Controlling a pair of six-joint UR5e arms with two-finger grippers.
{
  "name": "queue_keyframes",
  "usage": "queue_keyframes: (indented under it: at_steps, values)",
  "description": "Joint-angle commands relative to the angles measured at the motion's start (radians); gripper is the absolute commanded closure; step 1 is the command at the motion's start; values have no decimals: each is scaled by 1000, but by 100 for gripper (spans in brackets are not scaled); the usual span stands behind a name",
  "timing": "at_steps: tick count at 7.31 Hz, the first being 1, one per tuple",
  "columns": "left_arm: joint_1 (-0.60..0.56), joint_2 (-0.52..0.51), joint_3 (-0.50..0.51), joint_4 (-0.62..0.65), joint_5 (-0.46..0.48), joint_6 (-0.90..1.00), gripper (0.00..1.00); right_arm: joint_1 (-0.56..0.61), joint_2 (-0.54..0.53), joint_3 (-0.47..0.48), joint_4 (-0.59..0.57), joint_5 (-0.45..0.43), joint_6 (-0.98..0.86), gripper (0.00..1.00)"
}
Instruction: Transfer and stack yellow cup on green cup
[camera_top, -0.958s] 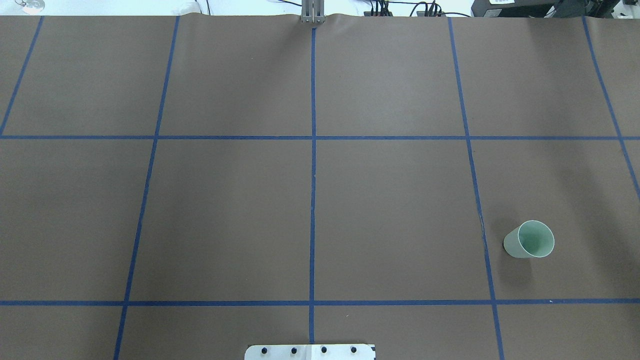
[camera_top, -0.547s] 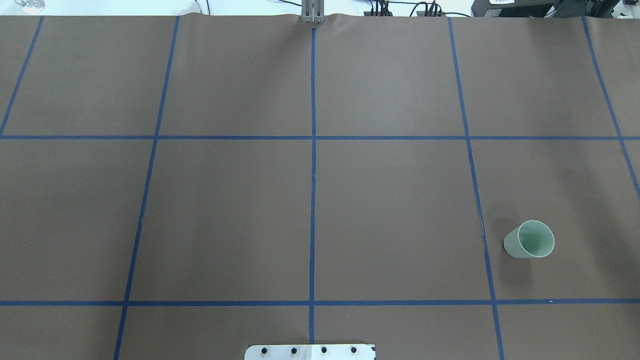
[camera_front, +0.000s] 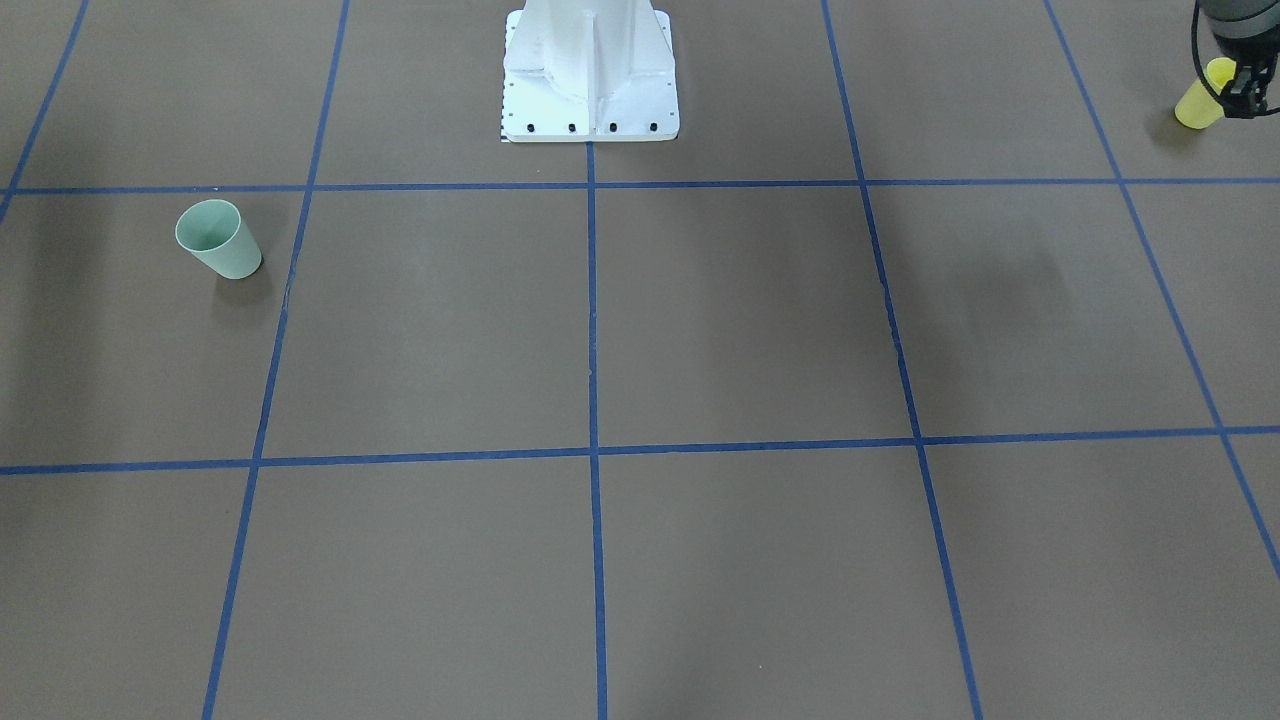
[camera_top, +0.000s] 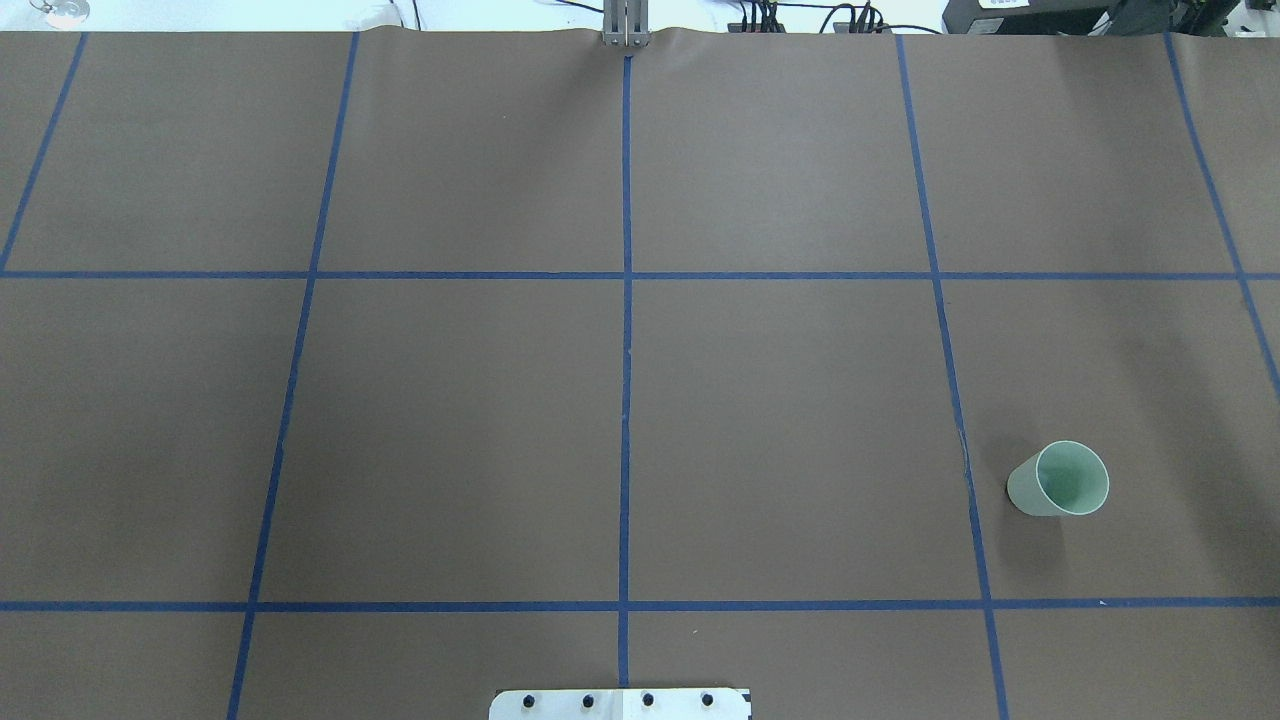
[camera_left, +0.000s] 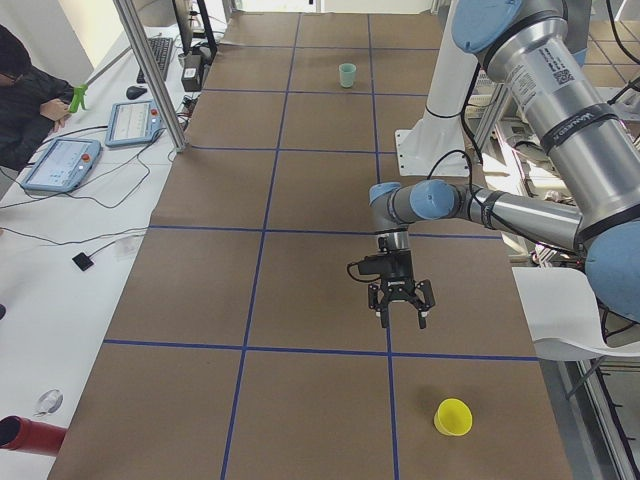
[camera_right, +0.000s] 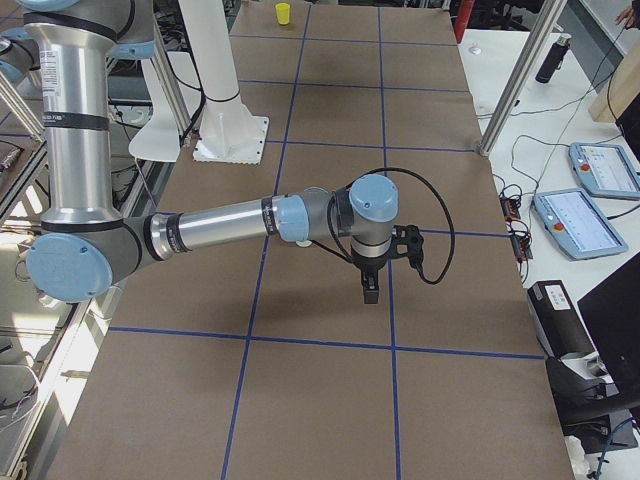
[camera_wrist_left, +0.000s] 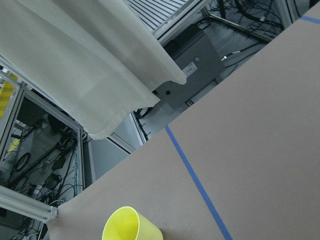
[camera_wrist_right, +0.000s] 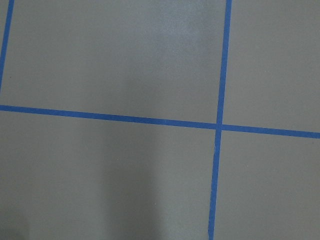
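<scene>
The yellow cup (camera_front: 1193, 108) stands upright near the table's corner on my left side; it also shows in the exterior left view (camera_left: 453, 417) and the left wrist view (camera_wrist_left: 131, 227), but not in the overhead view. My left gripper (camera_left: 400, 316) hangs above the table a short way from it, fingers spread, empty; the front view cuts it off at the edge (camera_front: 1246, 98). The green cup (camera_top: 1060, 482) stands upright far off on my right side (camera_front: 220, 240). My right gripper (camera_right: 370, 292) hovers over the table's middle right; I cannot tell if it is open.
The white robot base (camera_front: 590, 90) stands at the table's near edge, middle. Blue tape lines (camera_top: 626, 400) mark a grid on the brown cover. A side table with control pendants (camera_left: 60, 165) and a seated person (camera_left: 25, 95) runs along the far side.
</scene>
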Motion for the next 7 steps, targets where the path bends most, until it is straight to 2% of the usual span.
queue_keyframes:
  at_steps: [1, 3, 5, 7]
  values:
    - [146, -79, 147, 27, -4, -313, 0, 0, -62, -1, 82, 19, -1, 0]
    - [204, -122, 308, 21, -4, -467, 0, 0, -75, -5, 106, 43, 1, 0]
    - [223, -122, 402, 7, -22, -570, 0, 0, -75, 1, 109, 100, 1, 0]
    - [234, -124, 445, 6, -65, -658, 0, 0, -75, 2, 99, 111, 4, 0]
